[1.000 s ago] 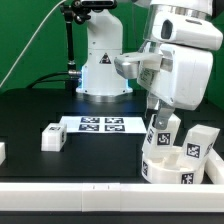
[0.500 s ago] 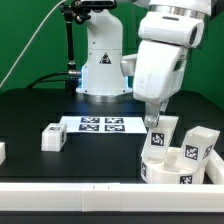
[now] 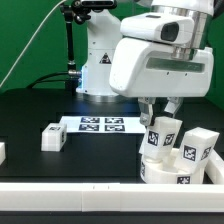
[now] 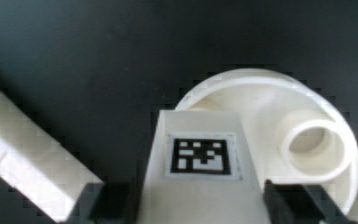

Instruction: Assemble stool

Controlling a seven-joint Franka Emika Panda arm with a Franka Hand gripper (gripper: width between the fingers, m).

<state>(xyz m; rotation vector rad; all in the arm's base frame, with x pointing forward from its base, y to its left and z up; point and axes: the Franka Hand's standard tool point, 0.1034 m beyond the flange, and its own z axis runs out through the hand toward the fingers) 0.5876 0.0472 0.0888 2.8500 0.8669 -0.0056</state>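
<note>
In the exterior view the fingers show below the arm's bulk. The wrist view shows one on each side of a tagged leg point(image 3: 163, 130), close to it. They clamp it. That leg stands upright on the seat point(image 3: 160, 172), which sits near the front edge of the table point(image 3: 40, 105) at the exterior view's right. A second leg point(image 3: 196, 150) stands on the seat just beside it. A third leg point(image 3: 52, 137) lies well apart, near the marker board point(image 3: 100, 125). The frame cuts off a white piece point(image 3: 2, 152) at the exterior view's left.
</note>
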